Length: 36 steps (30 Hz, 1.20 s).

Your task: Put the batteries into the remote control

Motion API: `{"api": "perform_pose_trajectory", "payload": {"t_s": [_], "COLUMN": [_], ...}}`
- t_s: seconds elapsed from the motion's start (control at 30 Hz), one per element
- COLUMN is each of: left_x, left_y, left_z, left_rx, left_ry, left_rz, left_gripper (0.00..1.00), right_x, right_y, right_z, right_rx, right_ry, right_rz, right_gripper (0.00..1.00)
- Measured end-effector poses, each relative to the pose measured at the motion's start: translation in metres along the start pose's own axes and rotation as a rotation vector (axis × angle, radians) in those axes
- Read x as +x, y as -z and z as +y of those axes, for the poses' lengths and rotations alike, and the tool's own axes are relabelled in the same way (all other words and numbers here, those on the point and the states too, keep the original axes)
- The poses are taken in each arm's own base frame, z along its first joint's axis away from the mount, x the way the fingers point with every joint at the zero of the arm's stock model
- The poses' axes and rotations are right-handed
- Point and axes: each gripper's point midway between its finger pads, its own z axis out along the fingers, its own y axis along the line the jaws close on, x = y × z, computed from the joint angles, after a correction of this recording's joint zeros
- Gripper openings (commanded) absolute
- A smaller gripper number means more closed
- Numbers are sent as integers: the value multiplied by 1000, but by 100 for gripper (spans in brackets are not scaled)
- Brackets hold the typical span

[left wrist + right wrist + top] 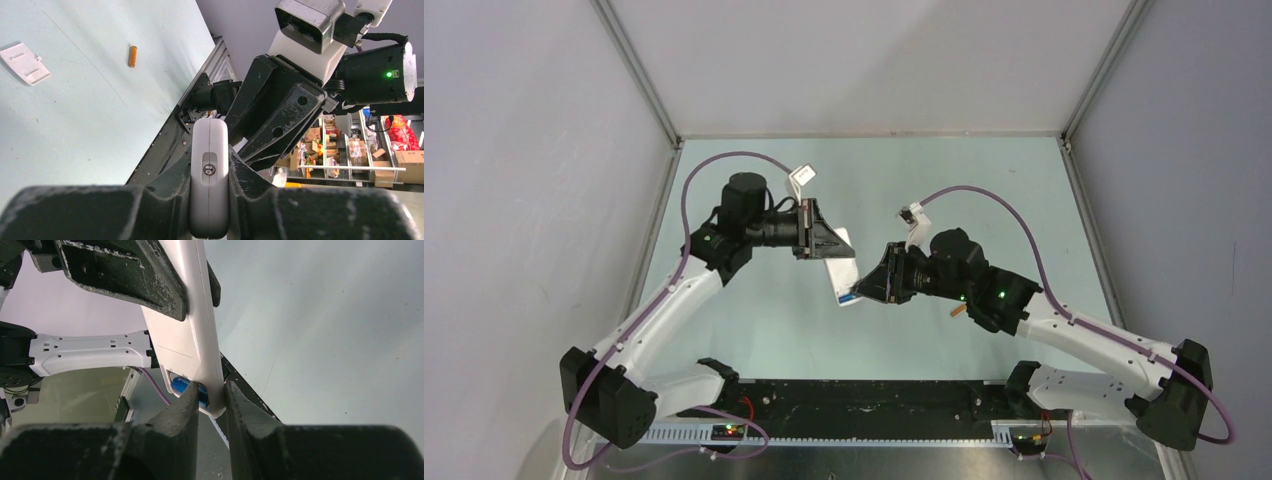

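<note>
The left gripper is clamped on the upper part of the remote, holding it back side up above the surface, between the two arms. The remote is a slim white slab with its back bay uncovered. The blue battery sits in the bay at the lower end. The right gripper is narrow around that end, one finger against the blue battery, probably seating it. About half is done. The orange battery lies on the surface by the right arm, not yet loaded. A white cover, likely the bay's, lies apart.
</note>
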Motion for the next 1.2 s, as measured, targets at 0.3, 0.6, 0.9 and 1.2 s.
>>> {"api": "perform_pose_trajectory", "payload": {"t_s": [0.3, 0.6, 0.9, 1.2], "left_x": [-6, -9, -16, 10], "left_y": [7, 8, 15, 14], "left_z": [-2, 0, 2, 20], "left_rx": [-19, -31, -28, 4], "left_ry": [-9, -13, -118, -205], "left_rz": [-40, -57, -94, -17], "left_gripper": [0, 0, 0, 0], "right_x": [-5, -4, 2, -18], "right_y": [-3, -3, 1, 25], "right_z": [3, 3, -5, -10], "right_rx": [-24, -34, -24, 18], "right_ry": [4, -26, -108, -141], "right_rz": [-28, -25, -7, -122], "right_gripper": [17, 50, 81, 71]}}
